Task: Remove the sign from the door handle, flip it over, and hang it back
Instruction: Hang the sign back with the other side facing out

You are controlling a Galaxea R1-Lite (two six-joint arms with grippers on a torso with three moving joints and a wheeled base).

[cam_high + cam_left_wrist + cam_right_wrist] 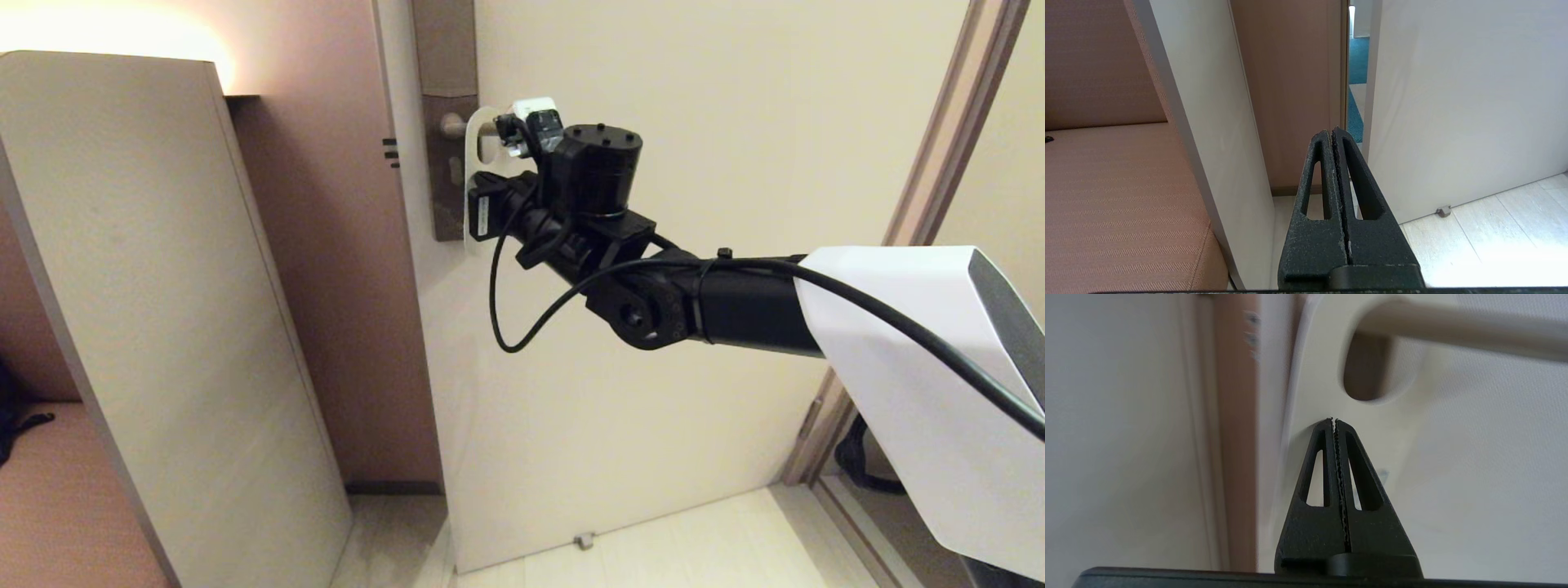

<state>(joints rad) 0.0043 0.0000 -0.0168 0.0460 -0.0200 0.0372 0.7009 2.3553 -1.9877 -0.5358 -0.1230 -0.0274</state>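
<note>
Up in the upper centre of the head view, the right gripper (482,214) is stretched out on its black arm to the door (735,163), right at the dark lock plate (445,82). A white sign (472,151) hangs there on the door handle (451,125), the handle passing through the hole near the sign's top, with the sign standing at an angle to the door.

Seen from the right wrist view, the right gripper (1334,421) has its two black fingers pressed together with only a thin toothed seam between them. Their tips sit against the sign (1306,416) just below its hole, and the door handle (1453,328) runs across the upper right of that frame. Whether an edge of the sign is pinched between the fingers or the tips merely touch its face cannot be told.

The left gripper (1331,132) does not appear in the head view. In the left wrist view it sits low, its fingers closed flat on each other and holding nothing, pointing toward the gap between a pale partition panel (1208,122) and the door (1453,81). A tan striped cushion (1118,196) fills the lower left of that frame, and a small door stop (1443,211) sits on the light wood floor (1494,237) at the lower right.
</note>
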